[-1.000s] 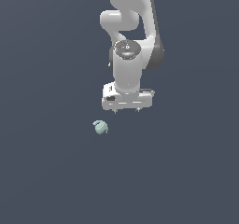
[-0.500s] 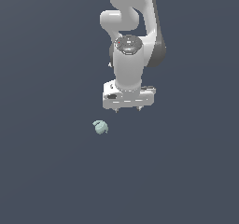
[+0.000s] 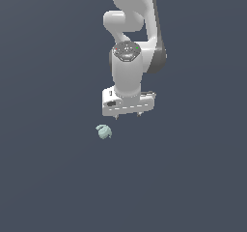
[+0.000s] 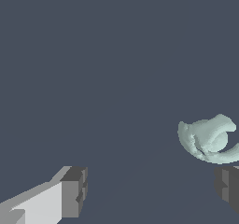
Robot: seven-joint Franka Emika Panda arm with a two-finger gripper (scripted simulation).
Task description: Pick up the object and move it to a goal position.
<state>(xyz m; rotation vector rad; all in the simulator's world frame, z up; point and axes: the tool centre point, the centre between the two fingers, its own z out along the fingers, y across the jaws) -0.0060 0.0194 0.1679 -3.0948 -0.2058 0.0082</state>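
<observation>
You see in the exterior view the white arm (image 3: 129, 57) reaching down over a plain dark grey-blue surface (image 3: 48, 178), with the gripper (image 3: 128, 115) pointing downward and only the short tips of its fingers showing under the white hand block. The object (image 3: 103, 132), a small pale teal-green lump with a bumpy outline, lies on the surface near the gripper, a little lower in the picture and toward the exterior view's left; the two are apart, not touching. In the wrist view you can see the two fingers (image 4: 74, 192) standing wide apart, with nothing held between them. There the object (image 4: 209, 139) looks like a curled, hollow shell, and it sits just beside the finger that is cut by the picture's edge, not in the gap between the fingers.
</observation>
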